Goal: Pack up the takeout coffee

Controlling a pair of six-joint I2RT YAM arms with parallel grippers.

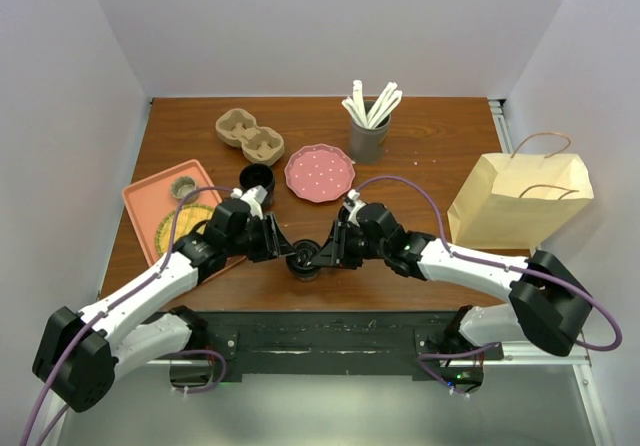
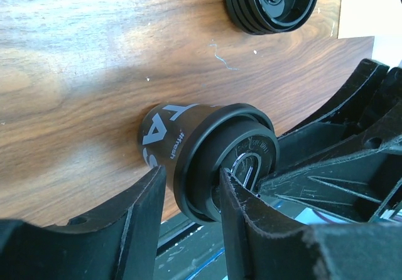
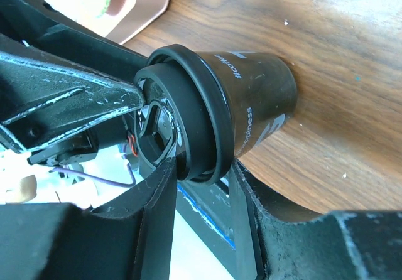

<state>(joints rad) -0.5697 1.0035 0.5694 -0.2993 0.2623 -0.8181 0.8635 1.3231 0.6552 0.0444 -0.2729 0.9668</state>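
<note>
Landmark: I place everything from the pink plate (image 1: pixel 319 173), on the wooden table (image 1: pixel 440 151).
Cups: one black coffee cup (image 1: pixel 303 262), on the near side of the pink plate, toward the arm bases and apart from it.
Cup axis: I see it standing upright, base on the wood, long axis vertical, mouth facing up.
Lid on cup: one black lid (image 2: pixel 196 161), seated on the mouth.
Cup markings: white lettering runs along its side.
Grippers: two, meeting at the cup from opposite sides.
Left gripper (image 1: pixel 285 249): closing on the cup's lidded rim, one finger (image 2: pixel 144 223) on the body side of the rim and the other across the lid top.
Right gripper (image 1: pixel 322 253): clamped on the same rim from the other side, one finger (image 3: pixel 157 230) over the lid top and one below the rim.
Spare lids: one stack (image 1: pixel 255 178), just left of the plate; I cannot count how many are in it.
Cup carrier (image 1: pixel 250 136): one, two wells, left of the plate and farther back.
Grey pot (image 1: pixel 368 138): one, behind and right of the plate, holding several white sticks.
Paper bag (image 1: pixel 520 206): one, two handles, upright, well right of the plate.
Tray (image 1: pixel 150 201): one, orange, left of the plate and partly under my left arm.
</note>
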